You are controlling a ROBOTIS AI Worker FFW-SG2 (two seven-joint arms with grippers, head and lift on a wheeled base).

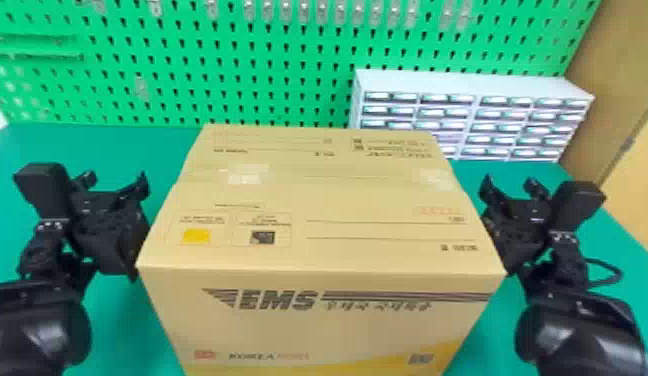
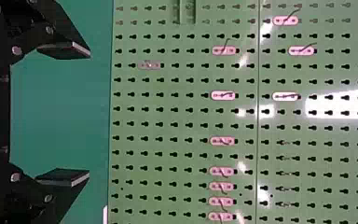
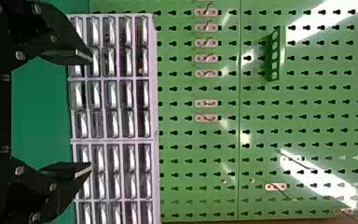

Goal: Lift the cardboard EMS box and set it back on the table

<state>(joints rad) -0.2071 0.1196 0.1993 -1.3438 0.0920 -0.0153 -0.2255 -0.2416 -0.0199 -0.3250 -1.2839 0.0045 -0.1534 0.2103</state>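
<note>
the cardboard ems box is in the middle of the head view, upright between the two grippers, its top flaps closed and one printed side toward the robot. clear tape crosses the top seam. its underside is hidden, so i can't tell whether it rests on the table or is raised.

the left gripper is right beside the box's left side, its claw wide, both fingers pointing forward with a broad gap between them. the right gripper is right beside the other side, also wide, with nothing between its fingers. whether either one touches the cardboard, i can't tell.

the green table spreads out around the box. at its back stands a green pegboard with small hooks on it. a pale drawer cabinet stands in front of the pegboard, behind the box and toward the right.
</note>
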